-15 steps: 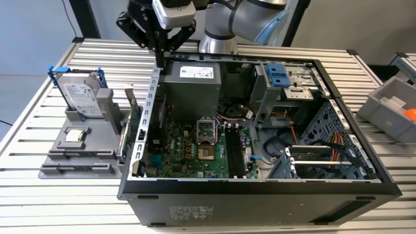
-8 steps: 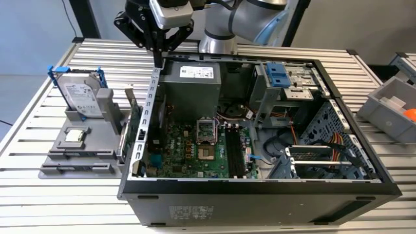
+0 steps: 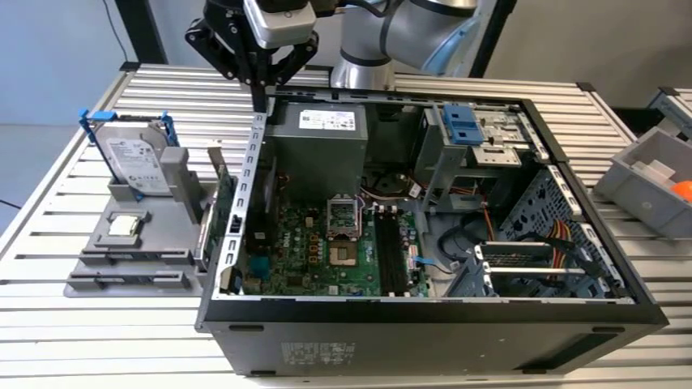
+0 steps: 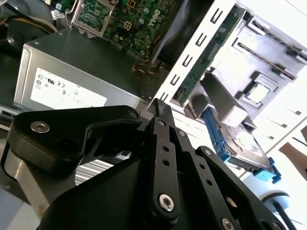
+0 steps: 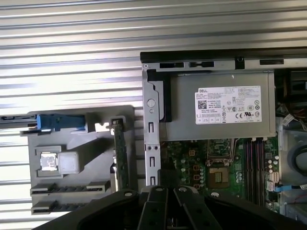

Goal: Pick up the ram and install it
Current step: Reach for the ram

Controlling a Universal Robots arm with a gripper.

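Claw: your claw (image 3: 261,99) is clenched, tips pressed together with nothing visible between them. It hangs high over the rear corner of the computer case (image 3: 251,186).
Straight below the claw: the top edge of the case's side wall, with the power supply (image 3: 319,158) just inside it.
Ram: you cannot place it for certain from these views, and the claw carries nothing blue-green.
Look-alike: a green card (image 3: 224,215) stands on edge in the gray holder (image 3: 141,285), below the claw and just outside the case wall. The metal bracket at its end nearer the claw suggests it is the wrong part.
Slots: the long black slots (image 3: 384,251) lie on the motherboard (image 3: 313,243), far lower than the claw and well apart from it, past the power supply.
Risk 1, wall: a straight drop would likely strike the wall edge or the power supply, since both sit under the tips.
Risk 2, wrong part: the card is the closest green board to the claw, so you could grab it by mistake.
Risk 3, shut tips: a descent with the claw clenched would probably push a part over instead of straddling it.
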